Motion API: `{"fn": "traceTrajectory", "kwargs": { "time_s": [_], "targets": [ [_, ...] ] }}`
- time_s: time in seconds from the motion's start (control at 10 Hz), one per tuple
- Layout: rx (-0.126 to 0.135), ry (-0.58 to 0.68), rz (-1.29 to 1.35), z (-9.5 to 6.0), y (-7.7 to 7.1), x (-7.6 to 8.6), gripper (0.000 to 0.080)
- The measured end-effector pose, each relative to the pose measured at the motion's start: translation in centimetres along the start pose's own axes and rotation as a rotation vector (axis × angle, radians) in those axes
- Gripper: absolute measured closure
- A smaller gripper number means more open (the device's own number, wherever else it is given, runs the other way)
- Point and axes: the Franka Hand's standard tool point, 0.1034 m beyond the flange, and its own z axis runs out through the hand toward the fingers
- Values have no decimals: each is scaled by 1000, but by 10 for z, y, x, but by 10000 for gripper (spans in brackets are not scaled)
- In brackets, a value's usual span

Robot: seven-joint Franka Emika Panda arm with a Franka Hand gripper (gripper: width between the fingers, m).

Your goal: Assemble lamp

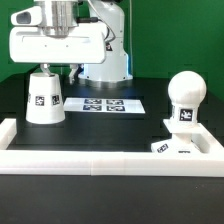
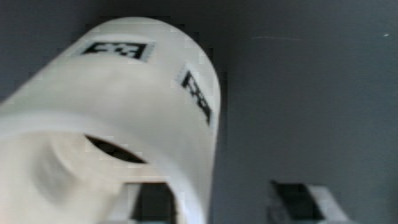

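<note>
The white cone-shaped shade [image 1: 44,97] stands on the black table at the exterior view's left, with tags on its side. My gripper [image 1: 53,69] is at its narrow top. In the wrist view the shade [image 2: 125,110] fills the left half of the picture, its top opening pale with a small dark gap. My gripper [image 2: 231,198] is open: one finger [image 2: 159,202] shows against the shade's upper edge, the other [image 2: 302,202] over bare table beside it. The round bulb [image 1: 185,93] stands upright on the low angular base [image 1: 172,146] at the exterior view's right.
The marker board [image 1: 110,103] lies flat behind the shade, in front of the robot's white pedestal [image 1: 103,60]. A low white wall [image 1: 90,161] runs along the table's front and turns back at both ends.
</note>
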Motion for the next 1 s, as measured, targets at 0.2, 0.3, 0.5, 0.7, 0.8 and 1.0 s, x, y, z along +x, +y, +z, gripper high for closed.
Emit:
{"fn": "traceTrajectory", "kwargs": {
  "time_s": [0.2,0.3,0.5,0.7,0.8,1.0],
  "targets": [
    [1,4,-14,0,-9,6,756],
    [3,5,-33,-1,-17,11,756],
    [11,10,-55,-4,-39,26,756],
    [23,12,-66,-11,-66,38,756],
    [39,0,-58,-20,-85,48,756],
    [65,-14,-21,-46,-116,69,755]
  ]
}}
